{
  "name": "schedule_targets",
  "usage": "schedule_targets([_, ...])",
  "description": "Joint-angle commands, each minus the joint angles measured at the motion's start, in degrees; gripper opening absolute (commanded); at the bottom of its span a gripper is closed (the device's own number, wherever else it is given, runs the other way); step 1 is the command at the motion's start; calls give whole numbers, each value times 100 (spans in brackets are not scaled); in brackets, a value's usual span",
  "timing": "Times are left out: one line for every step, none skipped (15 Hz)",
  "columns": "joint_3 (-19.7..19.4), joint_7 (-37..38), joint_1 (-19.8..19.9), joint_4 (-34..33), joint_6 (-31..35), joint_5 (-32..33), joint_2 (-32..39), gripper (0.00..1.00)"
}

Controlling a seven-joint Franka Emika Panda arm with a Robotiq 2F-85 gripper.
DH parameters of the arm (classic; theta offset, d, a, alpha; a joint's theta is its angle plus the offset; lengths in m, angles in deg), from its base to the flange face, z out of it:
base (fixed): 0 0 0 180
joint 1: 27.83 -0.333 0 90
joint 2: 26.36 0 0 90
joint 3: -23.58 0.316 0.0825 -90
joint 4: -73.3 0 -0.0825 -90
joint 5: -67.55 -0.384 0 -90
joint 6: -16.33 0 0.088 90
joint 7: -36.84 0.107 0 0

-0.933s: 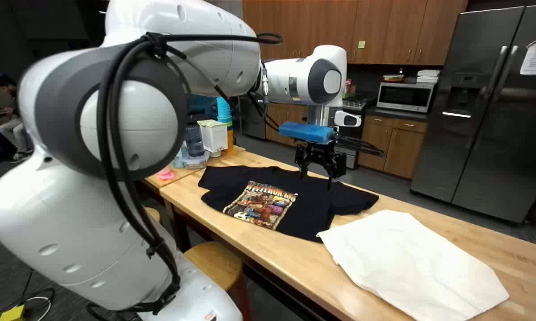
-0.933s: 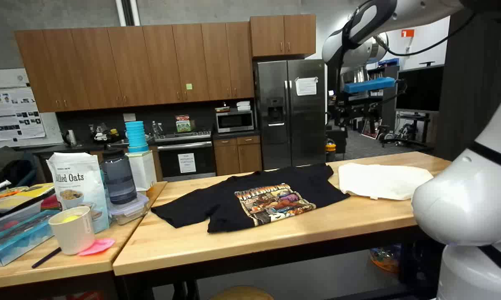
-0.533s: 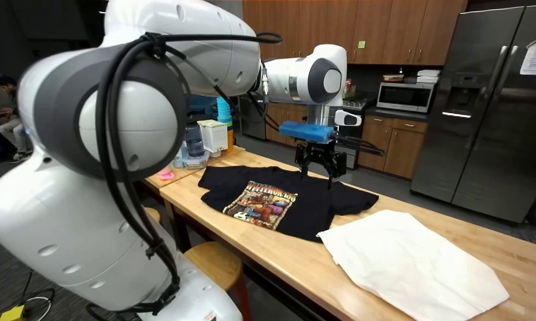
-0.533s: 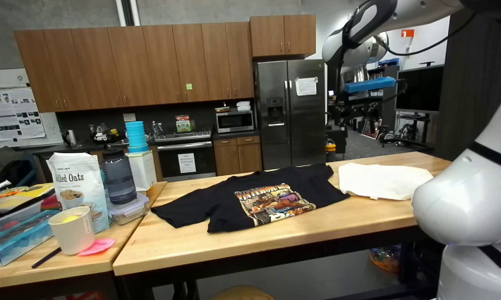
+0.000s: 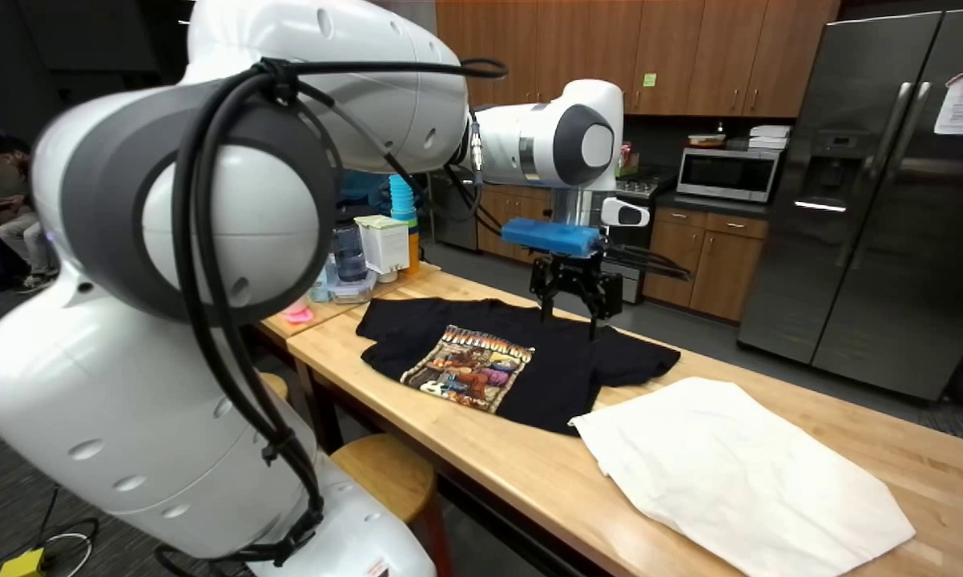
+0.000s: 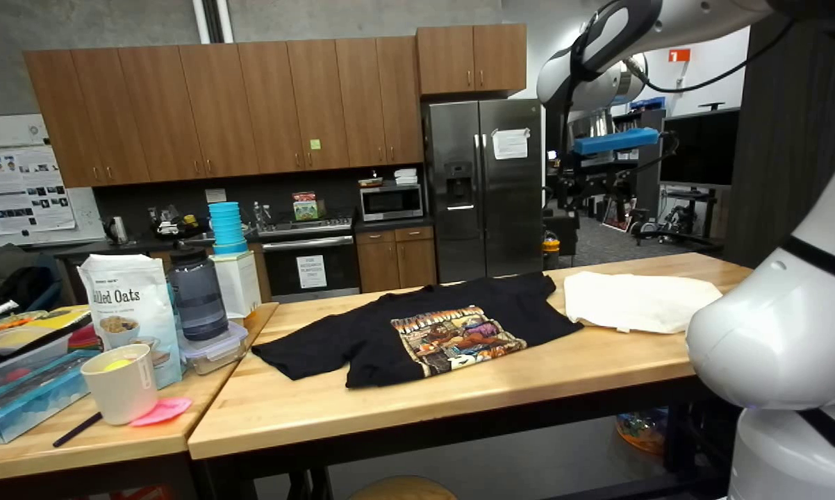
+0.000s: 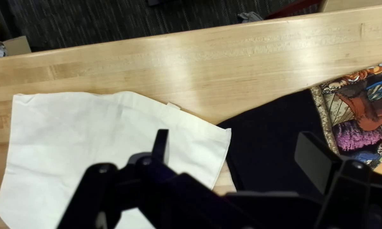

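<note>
— Now, your gripper hangs above the table, jaws parted wide, nothing between them!

— Yes, and the wrist view has you astride two fabrics: one jaw shows against the white cloth, the other against the shirt. You're touching neither.

— What's just changed, then?

— Hardly anything! Compared with a second ago you've barely stirred, and both fabrics lie just as they did. I'd call it a pause in your work: neither one is in your grasp, neither looks disturbed.

— And where's that shirt?

— Spread out below you on the table, printed side up, sleeves out to either side, a corner of the cloth seeming to lap its edge. A stool sits close by.

— Look farther along: mug, oats and bottle crowd the neighbouring bench.

— Well apart from your gripper, too! And farther off, in both exterior views, you've got the microwave, the fridge and wooden cabinets behind everything.
</note>
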State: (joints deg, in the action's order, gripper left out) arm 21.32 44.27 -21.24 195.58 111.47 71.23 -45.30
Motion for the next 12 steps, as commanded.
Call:
schedule_targets([-58, -26, -36, -87, -25, 38, 40, 100])
schedule_targets([-63, -17, -23, -131, 9, 65, 65, 100])
schedule_targets([-76, -12, -5, -219, 26, 102, 109, 100])
schedule_targets([-81, -13, 8, -283, 70, 172, 151, 100])
schedule_targets([-79, -26, 23, -416, 57, 309, 230, 100])
schedule_targets([-92, -55, 25, -530, 103, 399, 306, 100])
schedule_targets([-98, -72, 21, -646, 128, 500, 382, 100])
schedule_targets([-104, -111, 15, -801, 148, 612, 490, 100])
schedule_targets([-112, -138, 6, -935, 188, 690, 610, 100])
schedule_targets([-119, -177, -8, -1078, 219, 739, 730, 100])
schedule_targets([-138, -238, -15, -1204, 276, 754, 858, 100])
schedule_targets([-193, -403, -43, -1303, 384, 579, 980, 100])
